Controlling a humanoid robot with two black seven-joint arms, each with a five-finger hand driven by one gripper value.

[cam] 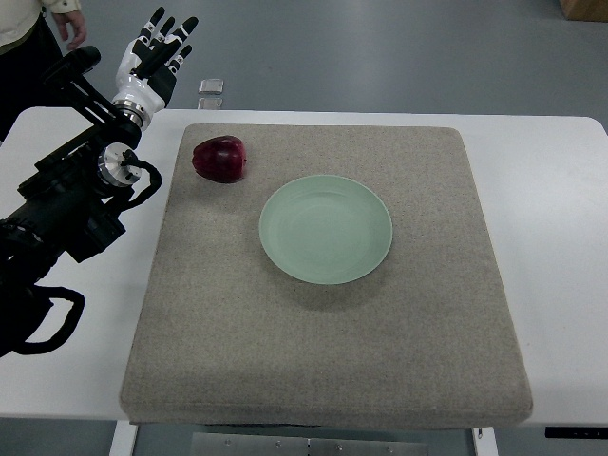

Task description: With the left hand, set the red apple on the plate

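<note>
While resting on the grey mat just beyond the green plate, apple judged firm, smooth, moderately heavy, liable to roll. Left hand raised behind it, fingers spread, empty. Recommend grasping around the widest part.

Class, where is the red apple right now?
In the top view, the apple sits on the mat's far-left corner, up-left of the plate.

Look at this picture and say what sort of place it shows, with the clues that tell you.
Probably a robotics lab or test room, not a kitchen. A robot's left hand hovers open beyond a white table, where a grey mat holds only an apple and an empty green plate. The floor is bare and grey.
</note>
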